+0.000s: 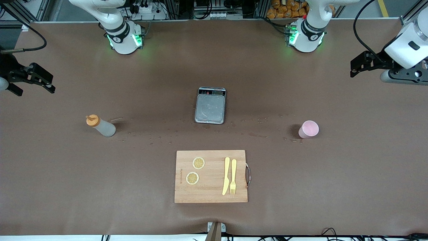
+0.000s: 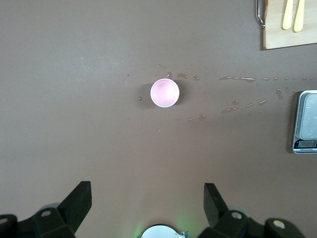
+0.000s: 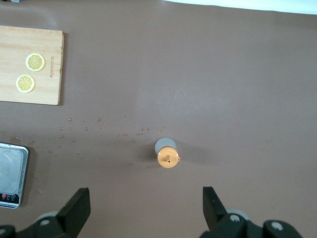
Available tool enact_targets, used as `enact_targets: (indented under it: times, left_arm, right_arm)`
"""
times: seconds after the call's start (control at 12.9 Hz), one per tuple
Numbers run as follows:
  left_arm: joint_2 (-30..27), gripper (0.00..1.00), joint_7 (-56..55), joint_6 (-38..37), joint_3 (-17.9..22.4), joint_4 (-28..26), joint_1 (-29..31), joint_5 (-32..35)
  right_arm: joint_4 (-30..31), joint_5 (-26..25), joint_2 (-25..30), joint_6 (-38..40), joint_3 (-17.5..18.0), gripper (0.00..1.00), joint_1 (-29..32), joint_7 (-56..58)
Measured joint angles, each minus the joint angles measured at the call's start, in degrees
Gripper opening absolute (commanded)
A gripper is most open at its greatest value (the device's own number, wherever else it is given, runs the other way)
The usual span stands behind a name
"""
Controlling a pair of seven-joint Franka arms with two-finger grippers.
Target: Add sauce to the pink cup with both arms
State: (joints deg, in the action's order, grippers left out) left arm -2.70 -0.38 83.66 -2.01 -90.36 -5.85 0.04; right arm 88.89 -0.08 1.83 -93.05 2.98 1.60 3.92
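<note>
— Spanning nearly the whole front view is the brown table [image 1: 67,187]. What comes next in size?

— The cutting board [image 1: 211,176], the thing nearest the front camera, with two lemon slices [image 1: 198,163] plus a yellow knife [image 1: 226,175] and fork [image 1: 233,176] lying side by side on it. Just farther from the camera sits the grey scale [image 1: 210,105], nothing on its tray.

— And the arms?

— Both wait high at the table's ends. The left gripper [image 1: 356,68] hangs over bare table at the left arm's end, fingers [image 2: 79,198] spread wide, grasping nothing. The right gripper [image 1: 40,78] hangs over the right arm's end, also released and spread.

— Where is the sauce?

— The sauce [image 1: 100,126] stands upright toward the right arm's end, orange cap on, well apart from the scale. The pink cup [image 1: 308,129] stands upright toward the left arm's end, about level with the bottle.

— Anything smaller?

— Droplets [image 1: 257,134] scattered on the table between bottle and cup.
</note>
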Motion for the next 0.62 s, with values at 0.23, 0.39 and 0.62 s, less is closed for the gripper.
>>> enact_targets:
  times: [0.23,0.39,0.62]
  left_arm:
    - [0.0,1.0,0.0,-0.04,0.01,0.08,0.0,0.0]
    - [0.0,1.0,-0.06,-0.04,0.0,0.58,0.0,-0.01]
    - [0.0,1.0,-0.37,-0.04,-0.1,1.6,-0.15,-0.02]
  right_arm:
    - [-0.01,0.0,0.0,0.01,0.22,1.0,-0.11,0.0]
    - [-0.01,0.0,0.0,0.09,0.31,1.0,-0.11,0.0]
    - [-0.01,0.0,0.0,0.4,0.28,1.0,-0.08,0.0]
